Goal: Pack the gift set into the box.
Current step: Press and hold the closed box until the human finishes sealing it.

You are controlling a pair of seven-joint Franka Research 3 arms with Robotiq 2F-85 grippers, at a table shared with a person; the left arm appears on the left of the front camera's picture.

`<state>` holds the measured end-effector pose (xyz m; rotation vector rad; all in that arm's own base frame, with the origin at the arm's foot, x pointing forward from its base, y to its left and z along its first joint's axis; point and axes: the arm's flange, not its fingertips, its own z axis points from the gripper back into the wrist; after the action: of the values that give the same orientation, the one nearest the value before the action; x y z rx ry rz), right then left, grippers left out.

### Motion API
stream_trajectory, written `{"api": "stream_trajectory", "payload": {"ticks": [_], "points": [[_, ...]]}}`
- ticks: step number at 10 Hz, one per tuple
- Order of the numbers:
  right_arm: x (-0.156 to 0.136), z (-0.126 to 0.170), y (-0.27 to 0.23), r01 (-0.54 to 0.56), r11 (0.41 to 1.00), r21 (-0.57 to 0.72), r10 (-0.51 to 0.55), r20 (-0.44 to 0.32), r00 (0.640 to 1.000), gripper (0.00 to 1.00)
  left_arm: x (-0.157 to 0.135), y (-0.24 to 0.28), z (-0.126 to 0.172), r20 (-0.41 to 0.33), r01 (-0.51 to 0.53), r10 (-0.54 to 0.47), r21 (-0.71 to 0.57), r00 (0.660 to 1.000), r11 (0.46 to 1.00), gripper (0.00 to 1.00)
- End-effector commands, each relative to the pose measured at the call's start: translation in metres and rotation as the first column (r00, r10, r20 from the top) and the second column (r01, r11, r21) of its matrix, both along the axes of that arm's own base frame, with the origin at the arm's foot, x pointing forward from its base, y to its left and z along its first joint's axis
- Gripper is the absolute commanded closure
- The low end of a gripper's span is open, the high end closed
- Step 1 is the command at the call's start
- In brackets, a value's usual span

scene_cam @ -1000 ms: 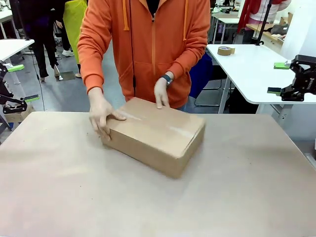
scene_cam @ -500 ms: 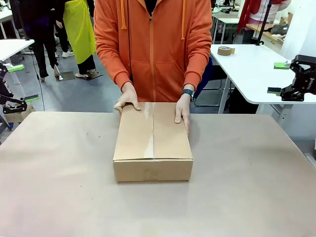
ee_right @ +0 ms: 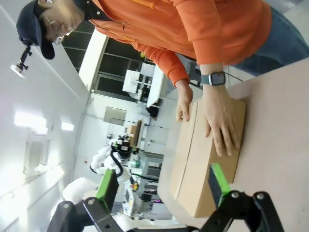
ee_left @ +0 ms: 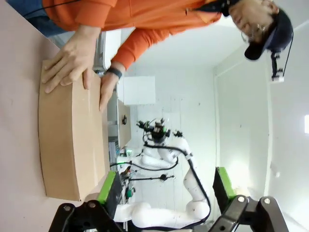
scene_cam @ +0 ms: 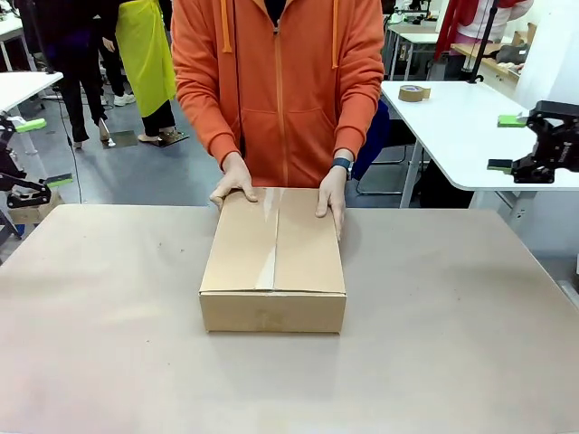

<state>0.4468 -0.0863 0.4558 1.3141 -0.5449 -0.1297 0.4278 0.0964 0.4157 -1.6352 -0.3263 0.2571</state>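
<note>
Both my jaws stand apart with nothing between the pads. My left gripper [scene_cam: 43, 152] hangs off the left edge of the table [scene_cam: 109, 362], and my right gripper [scene_cam: 505, 143] hangs past its right edge. The cardboard box [scene_cam: 271, 244] sits on the table between the two, well apart from either and toward the person's side. Top flaps are shut, seam running lengthwise, with what looks like clear tape [scene_cam: 271, 262] along it. Contents are hidden, so I can't tell what's inside. The person in an orange hoodie [scene_cam: 280, 81] has both hands flat on the box's far end: one hand [scene_cam: 233, 185] at the corner nearer my left jaws, the other hand [scene_cam: 331, 197], with a wristwatch [scene_cam: 342, 165], at the edge nearer my right jaws.
</note>
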Motion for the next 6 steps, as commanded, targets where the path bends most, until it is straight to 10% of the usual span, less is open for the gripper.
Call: {"api": "stream_trajectory", "payload": {"ticks": [1, 3, 4, 6], "points": [[0.038, 0.005, 0.058, -0.023, 0.983, -0.180, 0.061, 0.211, 0.975, 0.00, 0.013, -0.059, 0.017, 0.212, 0.097, -0.133, 0.172, 0.968, 0.980, 0.00], [0.068, -0.016, 0.153, -0.086, 0.931, -0.356, 0.297, 0.597, 0.745, 0.00, 0.031, -0.165, 0.004, 0.582, 0.113, -0.382, 0.443, 0.718, 0.889, 0.00], [0.066, -0.033, 0.186, -0.072, 0.919, -0.389, 0.349, 0.712, 0.609, 0.00, 0.036, -0.201, -0.016, 0.643, 0.121, -0.476, 0.515, 0.600, 0.848, 0.00], [0.039, -0.063, 0.215, -0.211, 0.896, -0.390, 0.440, 0.722, 0.534, 0.00, 0.043, -0.216, -0.039, 0.792, -0.074, -0.436, 0.511, 0.427, 0.856, 0.00]]}}
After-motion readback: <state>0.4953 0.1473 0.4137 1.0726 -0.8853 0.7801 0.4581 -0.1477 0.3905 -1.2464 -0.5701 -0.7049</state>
